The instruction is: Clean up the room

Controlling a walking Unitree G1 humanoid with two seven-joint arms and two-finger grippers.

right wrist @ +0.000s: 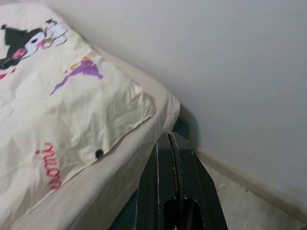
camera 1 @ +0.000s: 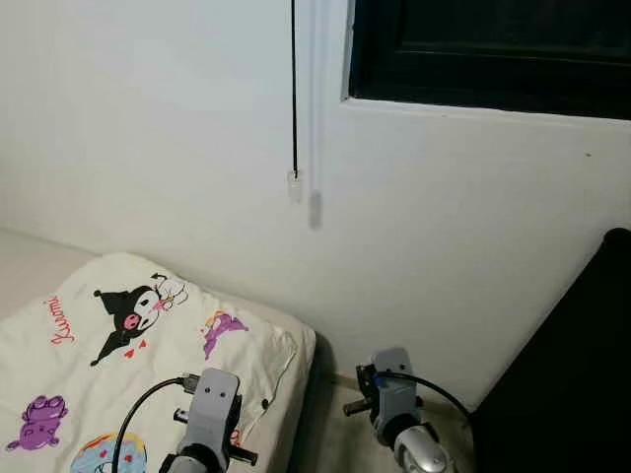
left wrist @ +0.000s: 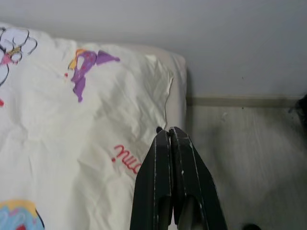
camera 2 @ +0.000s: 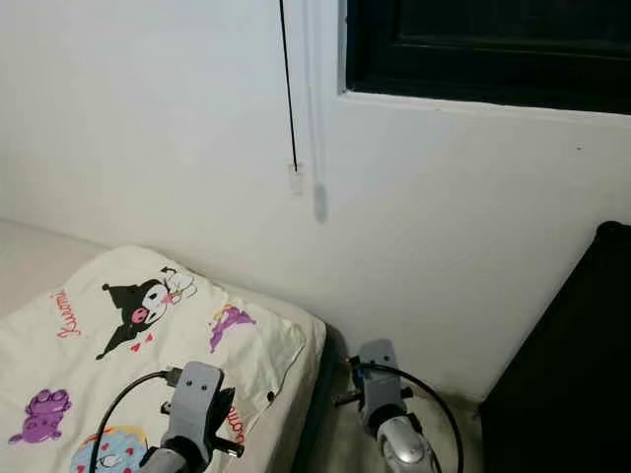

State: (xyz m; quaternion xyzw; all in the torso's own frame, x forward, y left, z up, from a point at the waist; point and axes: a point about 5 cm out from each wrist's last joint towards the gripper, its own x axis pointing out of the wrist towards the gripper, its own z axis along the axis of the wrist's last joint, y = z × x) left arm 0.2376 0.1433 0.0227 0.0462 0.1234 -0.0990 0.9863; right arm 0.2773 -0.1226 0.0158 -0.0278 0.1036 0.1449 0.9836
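Cream cartoon-print bedding (camera 1: 148, 355) is cut off at lower left; a dark object (camera 1: 582, 374) at lower right is unidentifiable. Left gripper (left wrist: 169, 132) and right gripper (right wrist: 169, 135) fingers are pressed together, empty.

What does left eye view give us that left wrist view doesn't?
Left eye: the dark window up on the wall, the black blind cord hanging beside it, a black object at the robot's right, and the right arm.
Left wrist: the left gripper, fingers shut, over the bed's corner, plus the baseboard.
Both: the cream cartoon-print blanket, the white wall, and floor by the bed.
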